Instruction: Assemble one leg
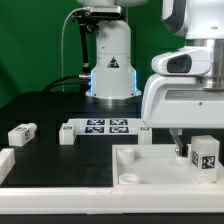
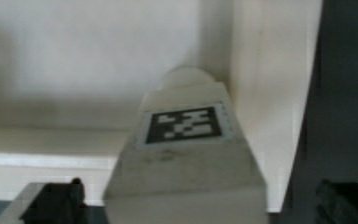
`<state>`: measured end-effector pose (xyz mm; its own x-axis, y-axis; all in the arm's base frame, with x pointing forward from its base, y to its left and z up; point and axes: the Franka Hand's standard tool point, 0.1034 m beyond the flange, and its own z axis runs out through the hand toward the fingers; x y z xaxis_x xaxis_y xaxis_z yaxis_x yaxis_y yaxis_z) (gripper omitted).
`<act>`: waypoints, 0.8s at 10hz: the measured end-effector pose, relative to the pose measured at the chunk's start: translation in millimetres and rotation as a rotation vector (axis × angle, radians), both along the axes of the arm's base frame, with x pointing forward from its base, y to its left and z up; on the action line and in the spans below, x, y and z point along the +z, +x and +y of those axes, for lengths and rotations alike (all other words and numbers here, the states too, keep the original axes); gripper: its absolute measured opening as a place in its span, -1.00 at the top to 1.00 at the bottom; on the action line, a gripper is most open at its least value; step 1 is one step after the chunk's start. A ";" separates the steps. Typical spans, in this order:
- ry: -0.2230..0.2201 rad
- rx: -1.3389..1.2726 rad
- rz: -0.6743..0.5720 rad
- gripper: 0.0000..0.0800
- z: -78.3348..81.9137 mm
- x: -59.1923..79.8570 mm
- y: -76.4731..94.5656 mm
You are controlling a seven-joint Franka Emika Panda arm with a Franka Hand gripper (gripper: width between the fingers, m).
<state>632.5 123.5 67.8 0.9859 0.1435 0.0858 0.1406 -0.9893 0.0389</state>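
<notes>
In the exterior view the two-finger gripper (image 1: 192,150) reaches down onto the stubby white plastic leg (image 1: 204,156) (square tag facing out), standing at the large white square panel (image 1: 150,165). In the wrist view, black fingers (image 2: 53,203) flank the tagged leg (image 2: 185,150) without clamping it.

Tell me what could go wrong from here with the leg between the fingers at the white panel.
1. The leg sits between the fingers of the gripper, but the wrist view does not show firm contact, so it might slip or twist.
2. In the exterior view the leg is at the panel, yet no corner socket is visibly lined up beneath it, so it could jam on the rim.
3. The leg hides the spot beneath it, so misalignment could go unnoticed.
</notes>
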 end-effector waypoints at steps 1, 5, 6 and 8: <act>0.002 -0.026 0.000 -0.62 0.1 -0.3 -0.1; 0.002 -0.026 0.000 0.27 -0.4 -0.8 -0.2; 0.004 -0.048 0.000 0.27 -0.4 -0.8 -0.2; 0.014 -0.133 -0.022 0.27 -0.4 -1.2 1.3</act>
<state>633.8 123.1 66.6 0.9940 0.0103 0.1090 0.0074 -0.9996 0.0269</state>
